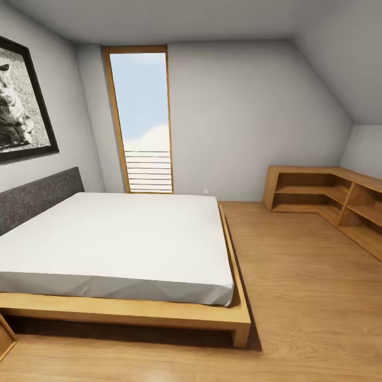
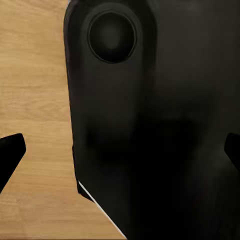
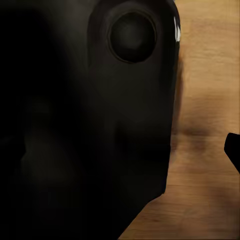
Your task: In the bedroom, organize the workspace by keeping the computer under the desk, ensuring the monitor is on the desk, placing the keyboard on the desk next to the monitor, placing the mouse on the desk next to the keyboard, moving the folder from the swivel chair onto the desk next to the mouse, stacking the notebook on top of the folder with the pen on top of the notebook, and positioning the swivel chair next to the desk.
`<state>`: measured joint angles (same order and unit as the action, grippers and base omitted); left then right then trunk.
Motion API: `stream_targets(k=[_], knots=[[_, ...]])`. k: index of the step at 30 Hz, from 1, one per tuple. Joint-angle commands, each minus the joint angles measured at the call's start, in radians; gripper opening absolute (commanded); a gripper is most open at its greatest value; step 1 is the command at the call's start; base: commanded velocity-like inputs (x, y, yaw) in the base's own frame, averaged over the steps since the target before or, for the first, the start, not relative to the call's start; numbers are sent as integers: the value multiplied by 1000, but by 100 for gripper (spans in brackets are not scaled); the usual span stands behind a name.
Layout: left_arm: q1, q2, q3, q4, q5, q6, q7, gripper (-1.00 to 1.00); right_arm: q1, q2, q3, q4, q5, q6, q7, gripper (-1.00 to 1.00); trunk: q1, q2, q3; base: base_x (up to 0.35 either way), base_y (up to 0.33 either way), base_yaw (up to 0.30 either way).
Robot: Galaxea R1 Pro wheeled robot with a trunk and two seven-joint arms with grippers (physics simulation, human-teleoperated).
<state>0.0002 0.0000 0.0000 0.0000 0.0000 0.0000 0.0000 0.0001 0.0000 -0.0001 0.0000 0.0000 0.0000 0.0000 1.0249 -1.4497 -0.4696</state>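
Observation:
The head view looks across a bedroom, with a bed point(image 1: 122, 239) and a tall window point(image 1: 142, 119). In the left wrist view my left gripper point(image 2: 120, 152) hangs open; its dark fingertips point(image 2: 10, 155) sit at the two sides of the picture, with a black part of the robot's body point(image 2: 150, 125) and wooden floor point(image 2: 35, 100) behind. In the right wrist view my right gripper point(image 3: 120, 150) has one fingertip point(image 3: 233, 150) at the picture's edge, and the other is lost against the black body point(image 3: 75, 125). Nothing is held.
The low wooden bed frame point(image 1: 159, 313) with its white mattress takes up the left and middle. A corner wooden shelf unit point(image 1: 329, 201) runs along the right wall. A framed picture point(image 1: 21, 101) hangs on the left wall. Open wooden floor point(image 1: 307, 297) lies to the right of the bed.

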Motion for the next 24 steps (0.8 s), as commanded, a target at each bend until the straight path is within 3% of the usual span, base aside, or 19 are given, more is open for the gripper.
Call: stream_targets(k=[1,6,12,21,24], knots=[[0,-6,-5,-6,-6,-3,0,100,-6,6,-2,-6,-6,6,6,100,-4,7,3,0,0,0],[0,-30,-5,-21,-13,-4,1,100,-6,24,-2,-5,-7,6,8,100,-23,42,18,0,0,0],[0,-12,-5,-23,-13,-3,-3,100,-6,27,1,-5,-6,2,7,100,-46,84,37,0,0,0],[0,-8,-5,-23,-12,-3,-3,100,-6,28,0,-7,-6,2,7,100,-80,147,65,0,0,0],[0,-7,-4,-23,-12,-4,-3,100,-6,27,-2,-9,-7,0,6,100,-80,147,65,0,0,0]])
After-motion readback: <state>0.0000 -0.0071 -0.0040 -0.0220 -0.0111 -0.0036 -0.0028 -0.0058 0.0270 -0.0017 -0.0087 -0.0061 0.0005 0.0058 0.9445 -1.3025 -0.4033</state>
